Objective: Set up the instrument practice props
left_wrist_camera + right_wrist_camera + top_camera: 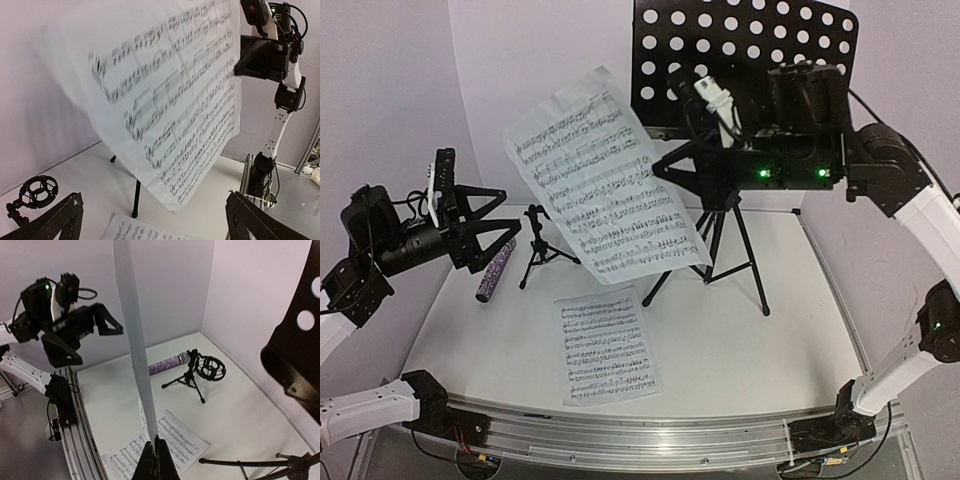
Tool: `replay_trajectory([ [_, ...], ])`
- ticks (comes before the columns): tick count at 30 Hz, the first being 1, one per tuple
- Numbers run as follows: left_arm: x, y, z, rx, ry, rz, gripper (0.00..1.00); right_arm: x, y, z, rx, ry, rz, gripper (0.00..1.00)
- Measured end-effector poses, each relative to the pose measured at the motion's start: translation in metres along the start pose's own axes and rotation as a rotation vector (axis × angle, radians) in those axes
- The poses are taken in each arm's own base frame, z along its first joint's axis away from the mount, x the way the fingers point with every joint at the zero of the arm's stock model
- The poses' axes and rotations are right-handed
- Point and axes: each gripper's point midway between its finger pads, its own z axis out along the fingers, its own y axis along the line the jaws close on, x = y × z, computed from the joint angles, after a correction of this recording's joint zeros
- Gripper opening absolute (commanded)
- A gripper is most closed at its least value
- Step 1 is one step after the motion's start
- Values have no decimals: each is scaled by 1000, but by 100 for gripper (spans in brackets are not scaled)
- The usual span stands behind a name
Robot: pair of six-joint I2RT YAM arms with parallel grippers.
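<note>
My right gripper (665, 165) is shut on one sheet-music page (600, 180) and holds it in the air, left of the music stand's perforated tray (740, 50). In the right wrist view the page (132, 340) stands edge-on from the shut gripper (156, 460). The second page (607, 345) lies flat on the table. The small mic stand (538, 245) stands at the left, its ring holder (212, 369) empty. The purple microphone (495, 270) lies on the table beside it. My left gripper (500, 220) is open and empty above the microphone; the held page (165, 100) fills its view.
The music stand's tripod legs (735, 260) spread over the back right of the table. White walls close the back and both sides. A metal rail (650, 435) runs along the near edge. The right arm (265, 55) shows past the held page.
</note>
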Motion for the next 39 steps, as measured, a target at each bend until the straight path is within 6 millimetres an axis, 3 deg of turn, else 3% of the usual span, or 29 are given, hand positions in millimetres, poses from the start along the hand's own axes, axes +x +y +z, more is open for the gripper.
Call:
replay_trajectory([
  [3,6,1,10,29,28,-17,100,-22,2,-13,-14,-77,-9,0],
  [7,8,1,40,128,84,-54,99,-39,5,-19,-33,-145,-13,0],
  [9,4,-2,55,203,92,-69,92,-44,6,-20,-37,-166,-13,0],
  [11,-4,-8,61,263,83,-68,75,-50,6,-21,-37,-189,-12,0],
  [14,-18,-18,60,326,52,-54,38,-59,5,-22,-35,-229,-11,0],
  [22,-48,-28,52,356,-27,-11,0,-70,-19,-22,50,-283,30,0],
  [29,-94,-35,49,368,-99,31,0,-67,-54,-13,176,-282,133,0],
  [35,-147,-22,71,336,-122,-38,0,-80,-79,-3,297,-310,174,0],
  [36,-153,-19,76,326,-120,-51,0,-83,-83,-3,321,-316,176,6],
  [38,-158,-12,84,304,-109,-74,0,-84,-92,-6,375,-319,170,41],
  [39,-159,-8,88,292,-106,-77,0,-84,-96,-8,402,-320,166,53],
])
